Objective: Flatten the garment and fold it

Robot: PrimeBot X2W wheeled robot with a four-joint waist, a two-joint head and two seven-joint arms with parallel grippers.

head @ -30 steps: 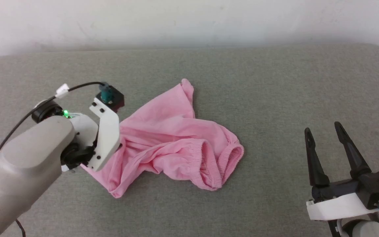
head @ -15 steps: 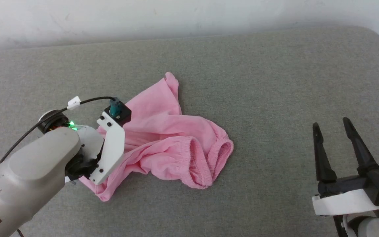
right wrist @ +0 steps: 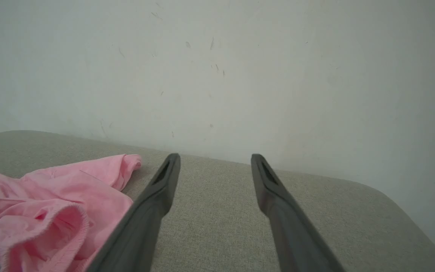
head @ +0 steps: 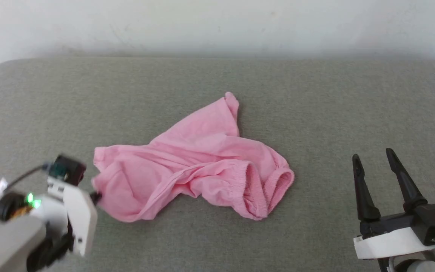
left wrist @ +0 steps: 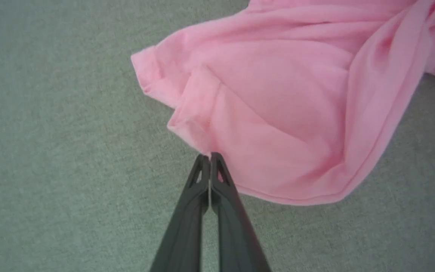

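Fingers of the left gripper (left wrist: pixel 210 156) press together, pinching the hem of the pink shorts (head: pixel 195 170); the right gripper (head: pixel 372 155) stands wide apart, well clear of them.

The left end effector (left wrist: pixel 210 156), closed, seemingly pinches an edge of the pink garment (left wrist: pixel 278 98).

Bare indoor test space. Grey fabric-covered surface (head: pixel 315 94) under the right end effector (head: pixel 372 153); scuffed white wall (right wrist: pixel 217 75) beyond it.
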